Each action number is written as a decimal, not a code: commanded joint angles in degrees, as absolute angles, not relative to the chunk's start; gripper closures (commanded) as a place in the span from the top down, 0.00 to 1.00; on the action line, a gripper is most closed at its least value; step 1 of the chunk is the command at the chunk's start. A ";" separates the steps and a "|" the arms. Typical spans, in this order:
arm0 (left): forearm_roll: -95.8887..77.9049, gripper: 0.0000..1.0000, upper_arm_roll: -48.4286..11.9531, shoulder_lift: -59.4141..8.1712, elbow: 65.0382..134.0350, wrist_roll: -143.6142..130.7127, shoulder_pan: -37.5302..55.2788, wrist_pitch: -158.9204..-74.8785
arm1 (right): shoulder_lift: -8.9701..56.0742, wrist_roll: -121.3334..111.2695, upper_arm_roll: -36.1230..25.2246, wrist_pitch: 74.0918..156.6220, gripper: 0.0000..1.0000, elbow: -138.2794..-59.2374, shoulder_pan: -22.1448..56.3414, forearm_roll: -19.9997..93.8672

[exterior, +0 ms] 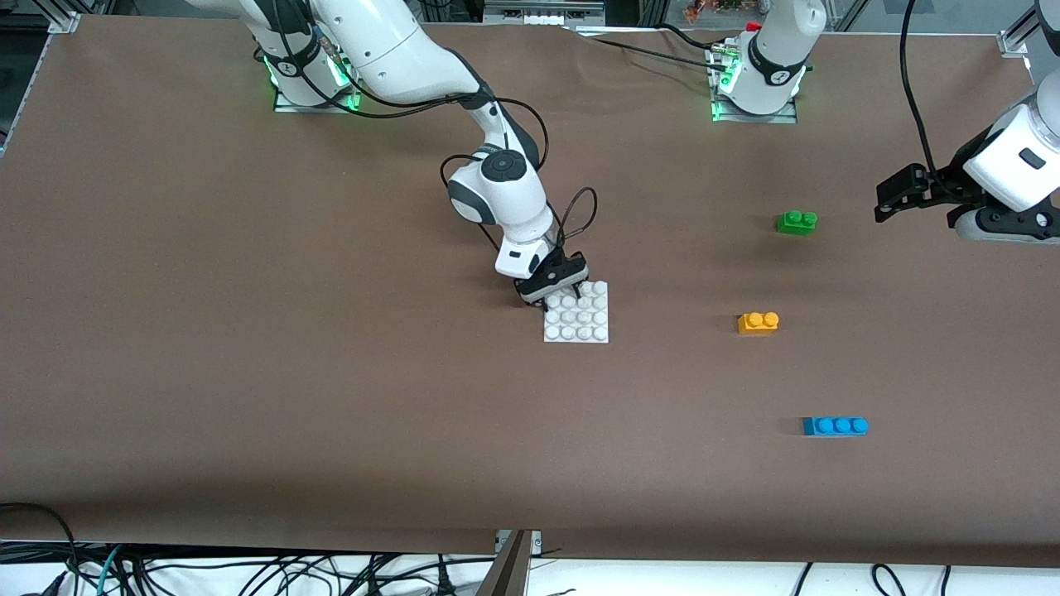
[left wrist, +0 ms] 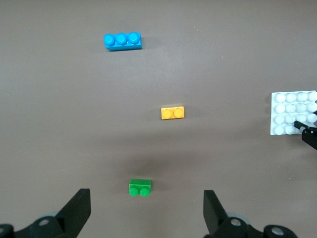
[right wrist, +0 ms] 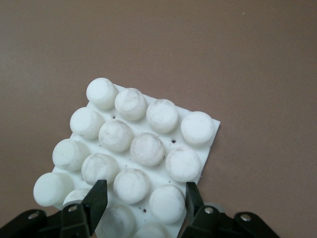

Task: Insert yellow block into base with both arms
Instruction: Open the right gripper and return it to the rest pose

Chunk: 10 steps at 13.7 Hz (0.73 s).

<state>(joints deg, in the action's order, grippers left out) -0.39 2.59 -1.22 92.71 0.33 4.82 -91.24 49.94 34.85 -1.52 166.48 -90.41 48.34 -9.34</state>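
Straddling the base (right wrist: 148, 148) edge: right fingers (right wrist: 96, 198)

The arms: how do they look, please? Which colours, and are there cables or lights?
Both arms are glossy white with dark grey joint rings. The right arm has a round grey cap on a joint and black cables looping along its wrist. Each black hand has two straight fingers: right hand, left hand. Green lights glow at both bases, and a black cable hangs above the left arm.
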 commanded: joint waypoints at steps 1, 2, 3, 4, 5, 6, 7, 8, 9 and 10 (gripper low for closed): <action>-1.41 1.00 2.55 -2.02 90.88 1.14 4.66 -90.26 | 50.98 34.72 -1.76 166.47 0.84 -87.63 48.17 -9.23; -1.41 1.00 2.55 -2.02 90.88 1.14 4.75 -90.26 | 50.63 34.72 -1.76 166.38 1.00 -87.54 47.90 -9.14; -1.41 1.00 2.55 -2.02 90.88 1.14 4.75 -90.18 | 49.75 34.54 -1.84 166.20 1.00 -87.45 47.47 -8.79; -1.41 1.00 2.55 -2.02 90.88 1.14 4.75 -90.26 | 48.62 34.45 -1.85 165.24 1.00 -87.10 46.42 -7.66; -1.41 1.00 2.55 -2.02 90.88 1.14 4.75 -90.18 | 47.39 34.37 -1.85 162.62 1.00 -86.75 45.54 -6.43; -1.41 1.00 2.55 -2.02 90.88 1.14 4.75 -90.18 | 46.07 34.28 -1.85 160.16 1.00 -86.05 45.09 -5.63; -1.41 1.00 2.55 -2.02 90.88 1.14 4.66 -90.18 | 44.58 34.36 -1.85 157.44 1.00 -85.87 44.39 -5.45; -1.41 1.00 2.55 -2.02 90.88 1.14 4.66 -90.18 | 42.39 34.37 -1.93 153.41 1.00 -85.96 43.69 -4.84; -1.41 1.00 2.55 -2.02 90.88 1.14 4.66 -90.18 | 39.67 34.28 -2.63 147.97 1.00 -85.96 42.72 -4.14; -1.41 1.00 2.55 -2.02 90.88 1.14 4.66 -90.26 | 37.20 34.10 -4.29 142.18 1.00 -85.87 42.11 -3.61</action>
<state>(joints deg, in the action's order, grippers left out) -0.39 2.58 -1.22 92.70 0.33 4.82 -91.24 43.09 34.90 -2.97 151.05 -84.48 43.45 -5.19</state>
